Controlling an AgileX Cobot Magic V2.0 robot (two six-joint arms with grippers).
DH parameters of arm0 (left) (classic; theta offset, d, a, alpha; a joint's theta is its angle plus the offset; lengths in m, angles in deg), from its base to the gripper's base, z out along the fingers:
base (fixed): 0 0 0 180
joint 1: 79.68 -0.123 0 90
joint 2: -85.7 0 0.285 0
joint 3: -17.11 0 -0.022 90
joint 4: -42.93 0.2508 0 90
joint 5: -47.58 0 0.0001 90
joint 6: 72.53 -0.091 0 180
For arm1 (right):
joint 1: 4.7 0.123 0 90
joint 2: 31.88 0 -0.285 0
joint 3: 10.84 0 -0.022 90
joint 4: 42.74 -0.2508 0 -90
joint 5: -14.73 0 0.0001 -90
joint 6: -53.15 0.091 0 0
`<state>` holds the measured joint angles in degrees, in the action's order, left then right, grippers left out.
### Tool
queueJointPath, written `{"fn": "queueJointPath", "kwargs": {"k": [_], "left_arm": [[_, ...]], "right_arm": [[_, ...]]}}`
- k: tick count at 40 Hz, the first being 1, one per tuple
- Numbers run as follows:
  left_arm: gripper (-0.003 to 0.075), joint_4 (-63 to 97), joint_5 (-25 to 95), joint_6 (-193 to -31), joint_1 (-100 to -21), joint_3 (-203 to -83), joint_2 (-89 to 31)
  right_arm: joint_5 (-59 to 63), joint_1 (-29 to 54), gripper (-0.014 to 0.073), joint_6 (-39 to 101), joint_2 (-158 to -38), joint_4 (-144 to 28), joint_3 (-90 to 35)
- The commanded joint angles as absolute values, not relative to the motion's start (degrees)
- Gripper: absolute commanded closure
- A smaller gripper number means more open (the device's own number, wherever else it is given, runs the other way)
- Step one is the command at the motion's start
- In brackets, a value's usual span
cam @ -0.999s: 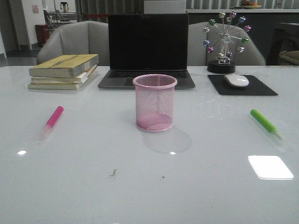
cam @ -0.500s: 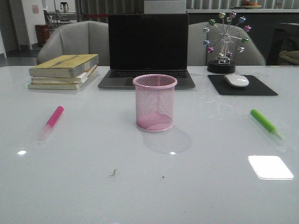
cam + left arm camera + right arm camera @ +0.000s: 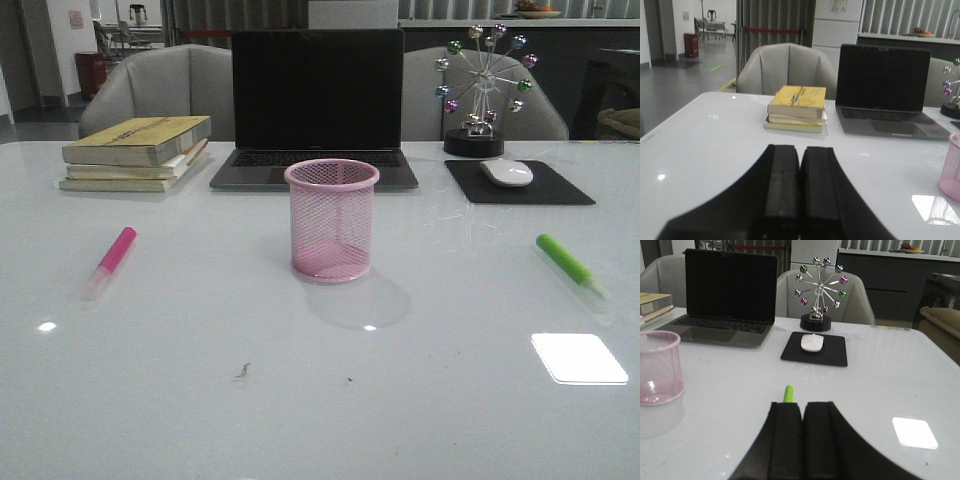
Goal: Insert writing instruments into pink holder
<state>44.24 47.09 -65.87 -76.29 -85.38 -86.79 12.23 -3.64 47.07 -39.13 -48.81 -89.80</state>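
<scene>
The pink holder (image 3: 331,219), a round wire-mesh cup, stands upright and empty at the table's middle; it also shows as the pink holder (image 3: 658,368) and, cut off by the frame edge, the pink holder (image 3: 952,167). A pink marker (image 3: 112,258) lies flat to the left of it. A lime green marker (image 3: 566,262) lies flat to the right; only the tip of the green marker (image 3: 788,393) shows past my right gripper (image 3: 802,407). Both the right gripper and my left gripper (image 3: 799,150) are shut and hold nothing. Neither arm appears in the front view.
A black laptop (image 3: 316,105) stands open behind the holder. A stack of books (image 3: 137,152) lies at the back left. A white mouse (image 3: 506,172) on a black pad (image 3: 518,183) and a ball ornament (image 3: 483,85) sit at the back right.
</scene>
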Motion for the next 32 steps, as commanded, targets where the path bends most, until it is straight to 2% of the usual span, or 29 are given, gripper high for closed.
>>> {"fn": "queueJointPath", "kwargs": {"k": [1,7,15,23,32], "left_arm": [[0.0619,44.61,54.85,-65.61,-75.96,-86.06,-88.06],[0.0619,44.71,54.94,-65.61,-75.96,-89.7,-88.06],[0.0619,49.03,50.35,-65.61,-75.96,-99.24,-84.85],[0.0619,48.92,43.45,-65.61,-75.96,-110.01,-73.36],[0.0619,48.55,42.22,-65.61,-75.96,-119.04,-55.54]], "right_arm": [[22.8,-3.86,0.0566,47.93,-38.05,-50.06,-89.78],[24.35,-3.86,0.0566,50.14,-38.05,-54.13,-86.64],[14.73,-3.86,0.0566,49.78,-39.76,-51.21,-76.88],[11.9,-3.86,0.0566,49.5,-48.81,-45.34,-67.01],[11.17,-3.86,0.0566,49.5,-64.23,-45.41,-60.57]]}}
